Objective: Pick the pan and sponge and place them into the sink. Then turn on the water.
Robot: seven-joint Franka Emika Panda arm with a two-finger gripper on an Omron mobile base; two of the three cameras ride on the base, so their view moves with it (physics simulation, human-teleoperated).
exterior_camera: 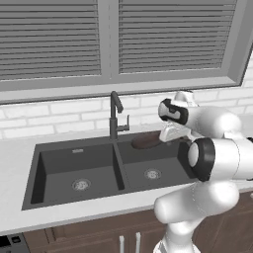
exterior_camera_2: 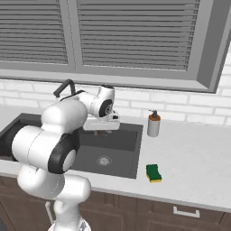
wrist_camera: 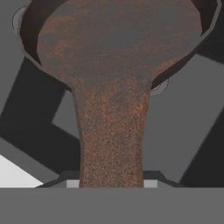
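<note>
My hand [exterior_camera: 165, 137] was clamped on the handle of the pan [exterior_camera: 146, 142], which hung above the rear of the right basin of the sink [exterior_camera: 37, 168], near the faucet [exterior_camera: 115, 116]. Seen along my hand, the rusty brown pan filled the upper part, with dark basin walls and a drain beneath it. The sink was set in a pale grey worktop [exterior_camera_2: 198, 158]. The sponge [exterior_camera_2: 154, 173] lay on the worktop right of the sink, and a soap bottle [exterior_camera_2: 154, 123] stood behind it. White brick and a slatted window [exterior_camera: 74, 34] backed the worktop.
</note>
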